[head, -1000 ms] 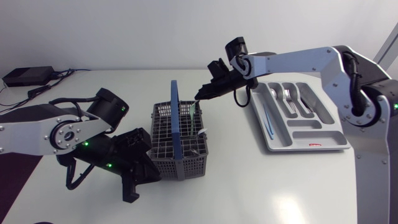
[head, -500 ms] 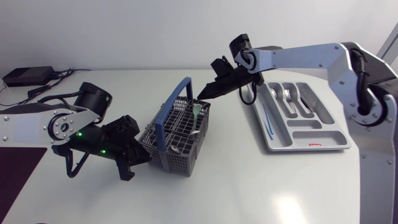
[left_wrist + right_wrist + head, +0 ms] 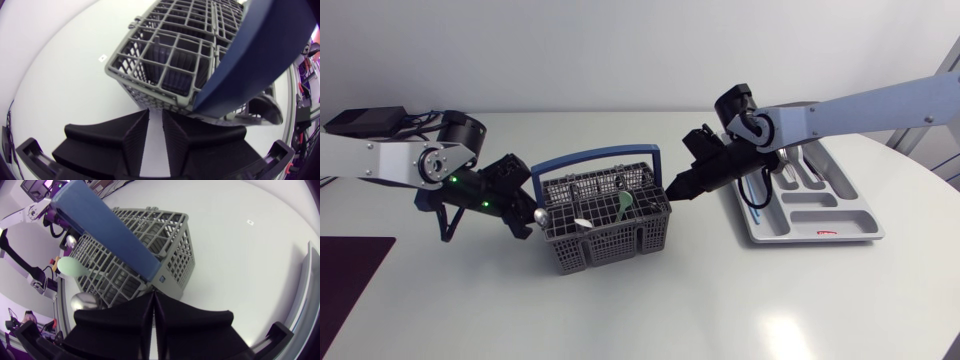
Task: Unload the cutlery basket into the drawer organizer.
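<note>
I am finding the cutlery basket standing upright near the middle of the table, its blue handle arching over it from end to end; a green spoon and some metal pieces are sticking up inside, though I cannot tell which compartments they occupy. The left gripper is sitting at the basket's left end; its fingers are parted by a narrow slit with nothing between them; the tips are lying at the basket's lower edge, contact not determinable. The right gripper is sitting at the basket's right end; its fingers are pressing together on nothing, just beside a basket corner. The drawer organizer is lying to the basket's right, apart from it, partly beneath the right arm; cutlery is resting in its long compartments.
</note>
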`<state>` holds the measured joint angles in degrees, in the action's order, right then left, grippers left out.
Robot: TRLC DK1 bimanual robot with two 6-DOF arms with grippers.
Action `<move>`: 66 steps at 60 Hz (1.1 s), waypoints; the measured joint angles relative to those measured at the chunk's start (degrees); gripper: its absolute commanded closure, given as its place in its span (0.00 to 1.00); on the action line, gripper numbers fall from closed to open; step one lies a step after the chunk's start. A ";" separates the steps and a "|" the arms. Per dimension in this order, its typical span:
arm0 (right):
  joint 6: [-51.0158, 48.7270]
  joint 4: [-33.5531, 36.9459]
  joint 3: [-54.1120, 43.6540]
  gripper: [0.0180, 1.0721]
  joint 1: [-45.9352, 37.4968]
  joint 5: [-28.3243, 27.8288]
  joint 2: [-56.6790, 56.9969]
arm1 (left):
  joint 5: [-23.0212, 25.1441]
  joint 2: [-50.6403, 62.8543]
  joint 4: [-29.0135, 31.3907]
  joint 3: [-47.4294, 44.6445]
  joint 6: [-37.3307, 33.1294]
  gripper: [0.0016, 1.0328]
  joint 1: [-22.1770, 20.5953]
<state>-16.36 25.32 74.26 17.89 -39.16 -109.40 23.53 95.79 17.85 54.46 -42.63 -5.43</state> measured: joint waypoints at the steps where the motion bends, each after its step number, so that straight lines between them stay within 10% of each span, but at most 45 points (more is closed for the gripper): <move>1: 0.00 -0.15 -0.55 0.94 0.00 0.09 0.39 | 0.00 0.35 -0.17 0.57 0.07 0.78 0.07; 24: 0.50 -5.97 -9.35 0.93 -0.57 3.06 9.44 | 2.84 0.83 -4.94 4.17 2.10 0.78 3.41; 37: 0.48 -6.29 -14.64 0.93 -2.49 3.19 20.90 | 9.05 -17.73 1.27 -3.13 2.08 0.78 9.11; 66: 0.46 -9.49 -25.62 0.93 5.01 5.57 25.31 | 5.92 -30.05 4.02 -18.38 1.42 0.78 -5.42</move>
<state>-15.90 15.84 48.64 22.90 -33.58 -84.09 29.45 65.73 21.87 36.07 -41.21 -10.85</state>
